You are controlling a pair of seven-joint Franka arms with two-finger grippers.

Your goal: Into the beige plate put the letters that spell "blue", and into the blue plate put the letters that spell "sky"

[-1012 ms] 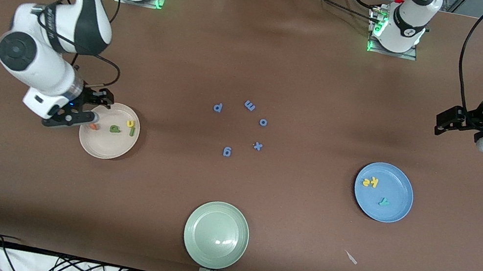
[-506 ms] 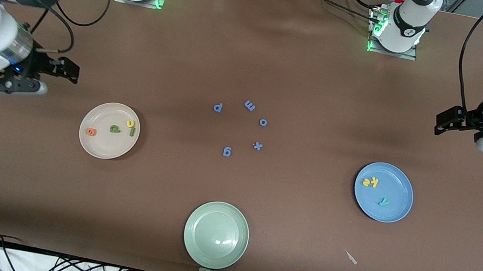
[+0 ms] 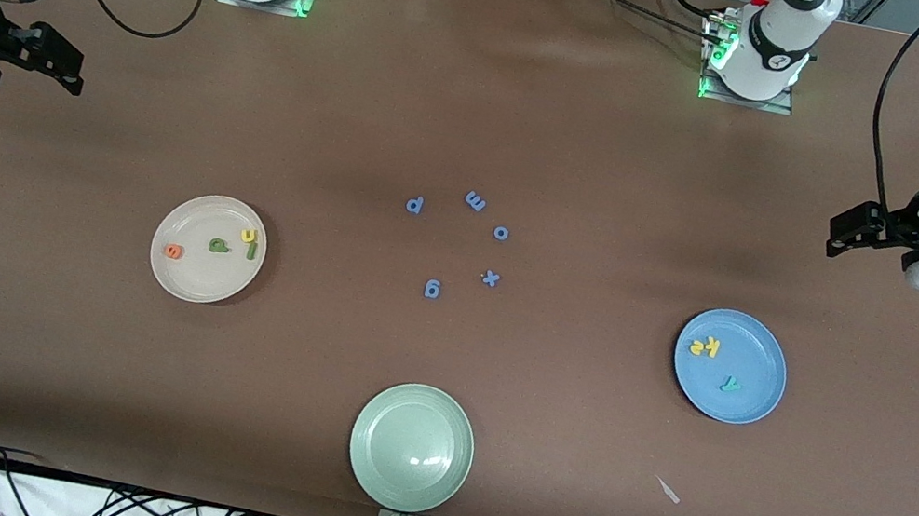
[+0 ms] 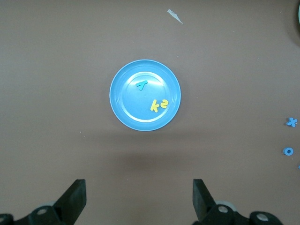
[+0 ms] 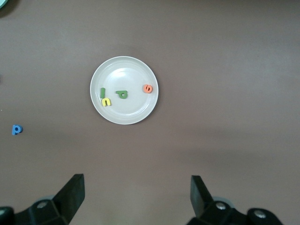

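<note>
From across the tabletop (image 3: 485,111) you take in all three plates at once, while each wrist camera looks down on only one. The right wrist view shows the beige plate (image 5: 124,90) most clearly, with the olive b (image 5: 123,94), the green l (image 5: 102,93) touching the yellow u (image 5: 107,101), and the orange e (image 5: 147,88) off toward the rim. The left wrist view does the same for the blue plate (image 4: 145,94), where the yellow k (image 4: 155,106) and yellow s (image 4: 164,103) lie touching and the teal y (image 4: 141,85) sits apart from them. Only the front view takes in the whole pale green plate (image 3: 411,447), nearest the camera, and the loose blue letters (image 3: 462,244) in the middle. The right gripper (image 3: 67,68) hangs over bare tabletop at the right arm's end, well apart from the beige plate, its fingers (image 5: 70,193) spread wide and holding nothing. The left gripper (image 3: 847,234) hangs over its own end, well apart from the blue plate, its fingers (image 4: 74,199) likewise wide apart and empty.
</note>
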